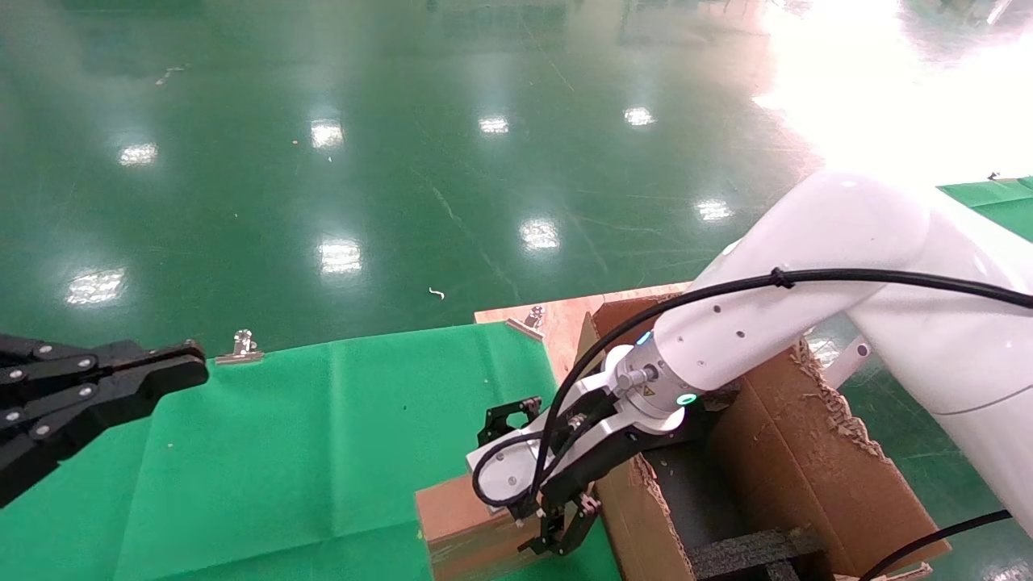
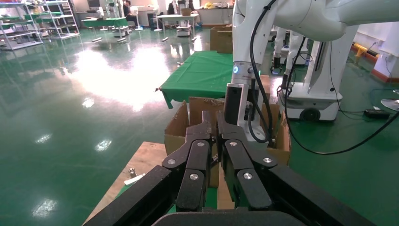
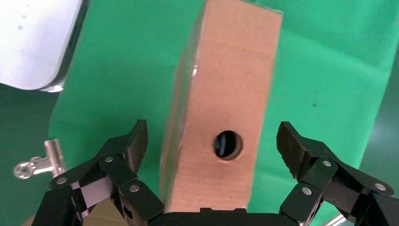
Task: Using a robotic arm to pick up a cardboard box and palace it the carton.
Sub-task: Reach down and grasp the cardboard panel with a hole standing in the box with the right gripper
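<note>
Between the spread fingers of the right gripper (image 3: 211, 141) lies the cardboard box (image 3: 226, 103), ungripped, beside the carton (image 1: 791, 452)

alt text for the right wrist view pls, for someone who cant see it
The right gripper is open, its black fingers straddling a small cardboard box with a round hole, not touching it. The box rests on green cloth; a metal clip sits at the edge.
</note>
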Available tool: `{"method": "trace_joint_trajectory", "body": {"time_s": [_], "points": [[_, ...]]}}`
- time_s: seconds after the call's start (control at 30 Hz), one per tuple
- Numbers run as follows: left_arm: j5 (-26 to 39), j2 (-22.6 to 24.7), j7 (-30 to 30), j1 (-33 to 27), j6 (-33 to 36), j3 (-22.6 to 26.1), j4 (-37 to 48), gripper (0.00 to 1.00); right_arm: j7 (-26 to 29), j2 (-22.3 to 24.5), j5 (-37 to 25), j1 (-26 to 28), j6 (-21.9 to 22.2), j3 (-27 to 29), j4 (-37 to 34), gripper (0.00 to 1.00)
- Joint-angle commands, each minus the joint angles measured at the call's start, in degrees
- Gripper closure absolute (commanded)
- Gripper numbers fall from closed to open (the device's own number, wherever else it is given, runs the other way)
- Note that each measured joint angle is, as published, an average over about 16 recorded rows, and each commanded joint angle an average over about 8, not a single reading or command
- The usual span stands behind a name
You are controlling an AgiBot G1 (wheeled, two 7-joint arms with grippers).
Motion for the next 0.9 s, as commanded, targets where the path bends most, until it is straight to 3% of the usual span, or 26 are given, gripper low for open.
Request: {"method": "trace_joint_trajectory", "body": {"time_s": [0.03,0.1,0.9], "points": [[0.0,0.0,0.0,0.0,0.0,0.0,0.0,0.00,0.1,0.0,-0.1,0.0,0.5,-0.3,0.1,0.92],[0.0,0.0,0.0,0.0,0.0,0.0,0.0,0.00,0.3,0.2,0.2,-0.1,1.0,-0.2,0.0,1.00],[0.0,0.0,0.0,0.0,0.0,0.0,0.0,0.00,0.3,0.2,0.3,-0.3,0.9,0.0,0.0,1.00]]}}
